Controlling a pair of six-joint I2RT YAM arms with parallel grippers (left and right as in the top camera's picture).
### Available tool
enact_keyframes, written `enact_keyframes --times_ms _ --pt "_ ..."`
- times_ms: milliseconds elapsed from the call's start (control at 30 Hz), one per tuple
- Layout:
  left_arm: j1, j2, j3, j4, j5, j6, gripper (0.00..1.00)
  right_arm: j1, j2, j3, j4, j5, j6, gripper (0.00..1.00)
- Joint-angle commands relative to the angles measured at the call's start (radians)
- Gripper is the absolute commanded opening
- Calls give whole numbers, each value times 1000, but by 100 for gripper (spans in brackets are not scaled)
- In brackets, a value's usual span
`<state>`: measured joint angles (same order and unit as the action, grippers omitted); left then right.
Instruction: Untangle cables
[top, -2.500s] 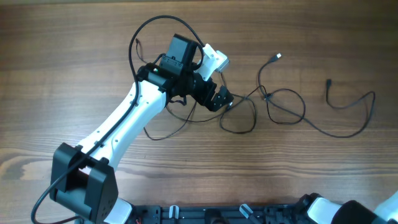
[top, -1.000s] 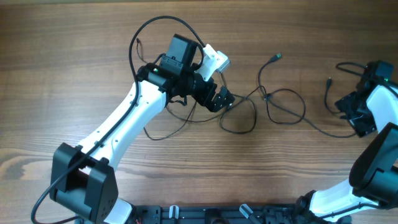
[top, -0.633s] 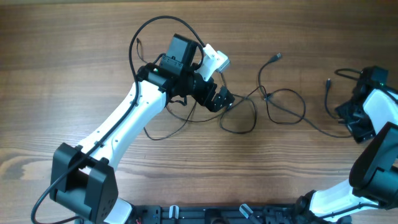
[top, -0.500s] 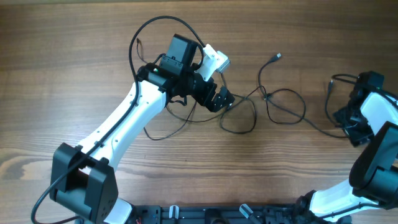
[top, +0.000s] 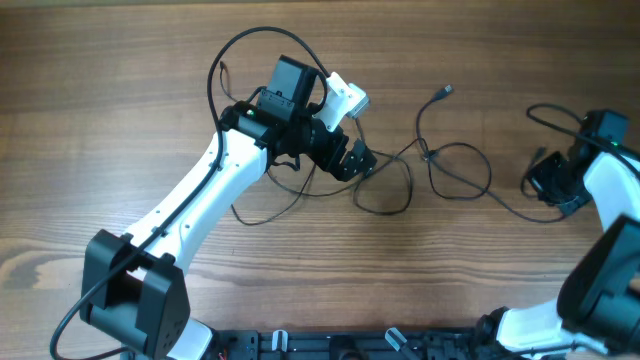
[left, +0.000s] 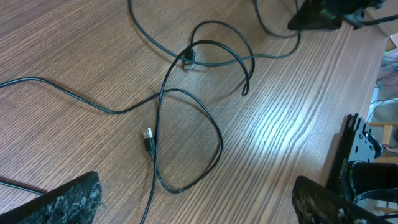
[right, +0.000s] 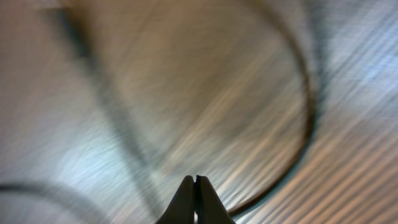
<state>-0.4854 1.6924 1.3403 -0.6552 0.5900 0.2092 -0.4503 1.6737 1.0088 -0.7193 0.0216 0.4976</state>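
While the left gripper (top: 358, 160) hovers with its jaws spread wide and empty over the looped cables (left: 148, 138) at the table's (top: 120, 100) middle, the right gripper (right: 196, 186) is pinched fully together near the right edge, beside a cable strand.

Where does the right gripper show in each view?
Overhead: right gripper at right edge, mid-height.
Left wrist: top right corner.
Right wrist: bottom centre, fingertips together.
Shared landmark: thin black cables on the table.
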Motion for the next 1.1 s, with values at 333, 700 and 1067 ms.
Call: enact_keyframes --times_ms 333,700,1067 --pt "-8 13 -1 -1 24 23 100 103 -488 80 -87 -586 -405 4" --pt "-7 13 -1 0 23 31 100 397 -241 80 18 -220 -460 4" --pt "-8 13 -1 -7 23 54 100 397 106 80 167 -118 -373 34"
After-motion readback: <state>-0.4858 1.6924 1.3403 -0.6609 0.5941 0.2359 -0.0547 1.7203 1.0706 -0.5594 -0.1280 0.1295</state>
